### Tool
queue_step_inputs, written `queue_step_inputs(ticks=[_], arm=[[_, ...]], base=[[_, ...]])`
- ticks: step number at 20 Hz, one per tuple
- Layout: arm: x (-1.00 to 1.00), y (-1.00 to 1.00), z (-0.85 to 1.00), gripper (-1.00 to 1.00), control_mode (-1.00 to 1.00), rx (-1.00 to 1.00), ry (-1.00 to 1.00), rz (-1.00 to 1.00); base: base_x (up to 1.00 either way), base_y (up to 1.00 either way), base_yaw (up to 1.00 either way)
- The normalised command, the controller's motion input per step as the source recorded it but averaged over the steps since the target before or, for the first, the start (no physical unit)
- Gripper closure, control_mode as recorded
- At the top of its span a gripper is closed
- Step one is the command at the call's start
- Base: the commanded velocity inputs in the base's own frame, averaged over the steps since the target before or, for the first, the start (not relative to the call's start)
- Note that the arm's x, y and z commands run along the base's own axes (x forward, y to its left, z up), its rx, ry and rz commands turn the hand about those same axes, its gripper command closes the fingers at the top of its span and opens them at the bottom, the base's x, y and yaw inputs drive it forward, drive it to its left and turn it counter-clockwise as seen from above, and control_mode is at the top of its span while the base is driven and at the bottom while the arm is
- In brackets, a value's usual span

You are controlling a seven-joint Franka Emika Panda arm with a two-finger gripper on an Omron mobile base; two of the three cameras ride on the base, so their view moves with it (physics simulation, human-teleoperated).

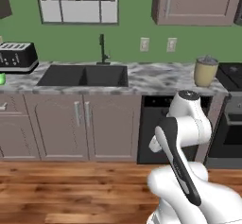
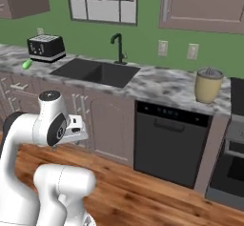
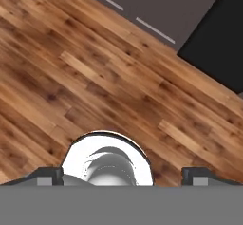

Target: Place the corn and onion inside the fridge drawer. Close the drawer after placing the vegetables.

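The corn is a small bright green piece lying on the marble counter left of the toaster; it also peeks in as the corn at the left edge of the left base view. The onion and the fridge drawer are out of view. My arm is folded close to the base, far from the corn. The gripper points down at the wooden floor, and its dark fingertips stand wide apart with nothing between them, so it is open.
A black toaster stands by the dark sink with its faucet. A black dishwasher sits under the counter, a beige jar on top. An oven is at the right. Wooden floor lies below.
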Motion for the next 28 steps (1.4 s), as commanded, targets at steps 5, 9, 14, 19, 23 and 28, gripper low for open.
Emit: queue_step_inputs(ticks=[5, 9, 14, 19, 23, 28], arm=[[0.00, 0.00, 0.00, -1.00, 1.00, 0.00, 0.00, 0.00], [0.00, 0.00, 0.00, -1.00, 1.00, 0.00, 0.00, 0.00], [0.00, 0.00, 0.00, -1.00, 1.00, 0.00, 0.00, 0.00], [0.00, 0.00, 0.00, -1.00, 1.00, 0.00, 0.00, 0.00], [0.00, 0.00, 0.00, -1.00, 1.00, 0.00, 0.00, 0.00], [0.00, 0.00, 0.00, -1.00, 1.00, 0.00, 0.00, 0.00]], base=[[0.93, 1.00, 0.05], [0.93, 1.00, 0.03], [0.94, 1.00, 0.02], [0.90, 1.00, 0.02], [0.87, 1.00, 0.01], [0.81, 0.99, 0.00]])
